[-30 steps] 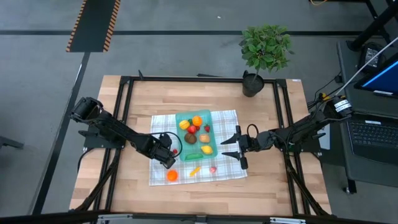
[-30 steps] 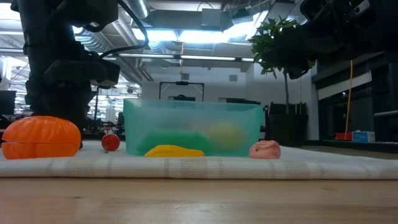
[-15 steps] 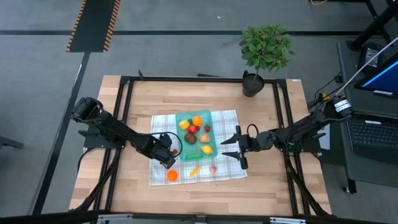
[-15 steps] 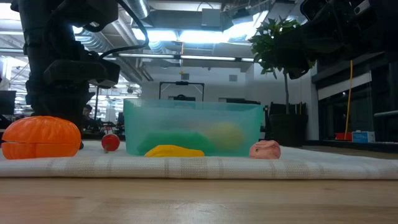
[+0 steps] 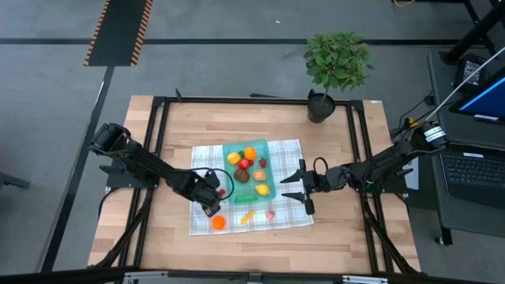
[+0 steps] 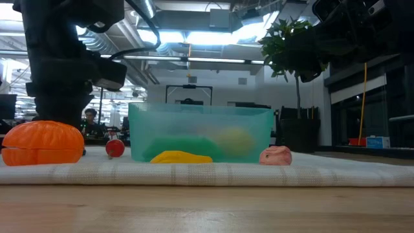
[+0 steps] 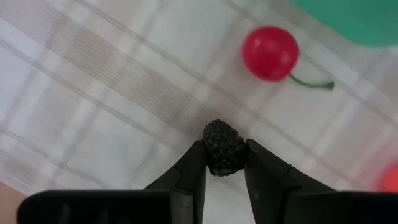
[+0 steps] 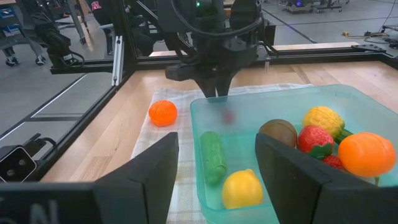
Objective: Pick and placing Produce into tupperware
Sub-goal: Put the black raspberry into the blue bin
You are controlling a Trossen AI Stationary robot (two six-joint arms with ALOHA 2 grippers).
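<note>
Left pincer (image 7: 224, 167) round dark berry (image 7: 224, 148), seemingly.

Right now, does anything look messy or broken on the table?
Nothing looks broken or spilled. The tub sits upright on the cloth. Four toys lie outside it: an orange, a yellow piece, a pink piece and a cherry. The left gripper pinches a small dark berry.
</note>
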